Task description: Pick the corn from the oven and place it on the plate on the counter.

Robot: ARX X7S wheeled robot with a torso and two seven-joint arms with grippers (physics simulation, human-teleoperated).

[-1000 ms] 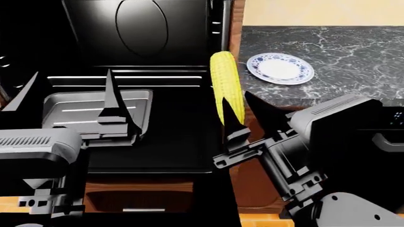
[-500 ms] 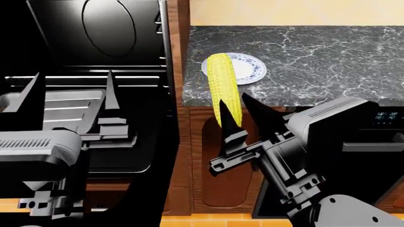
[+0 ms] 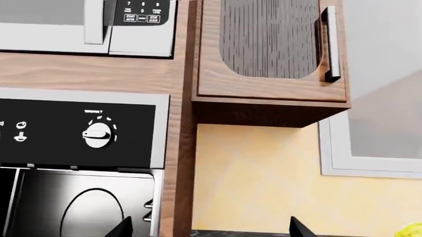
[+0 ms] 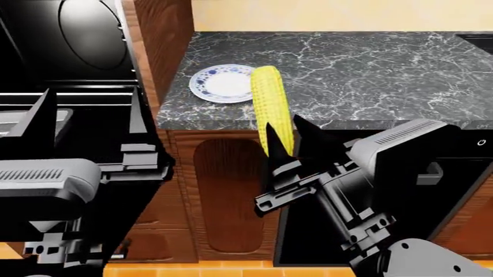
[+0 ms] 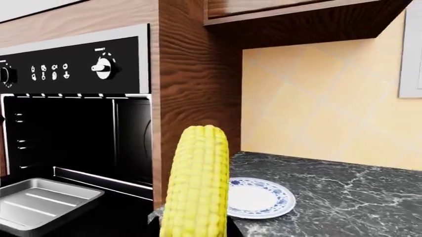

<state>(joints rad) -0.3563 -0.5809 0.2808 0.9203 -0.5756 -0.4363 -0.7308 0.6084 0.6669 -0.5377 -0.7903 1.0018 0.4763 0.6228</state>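
Observation:
The yellow corn (image 4: 271, 107) stands upright in my right gripper (image 4: 291, 140), which is shut on its lower end, in front of the counter's (image 4: 370, 69) front edge. The corn also fills the middle of the right wrist view (image 5: 196, 182). The white plate (image 4: 221, 83) with the blue rim lies on the counter just left of the corn's tip; it also shows in the right wrist view (image 5: 257, 197). The black oven (image 4: 62, 52) stands open at the left, with its grey baking tray (image 5: 39, 202) inside. My left gripper (image 4: 89, 124) is open and empty in front of the oven.
A brown wood panel (image 4: 158, 34) separates the oven from the counter. Wood cabinets (image 4: 223, 190) sit below the counter. A black appliance (image 4: 454, 173) is under the counter at the right. An upper cabinet (image 3: 270, 49) hangs above.
The view has shifted right: the oven has slid toward the left edge and the counter and plate now sit in the middle. The corn stays upright in my right gripper.

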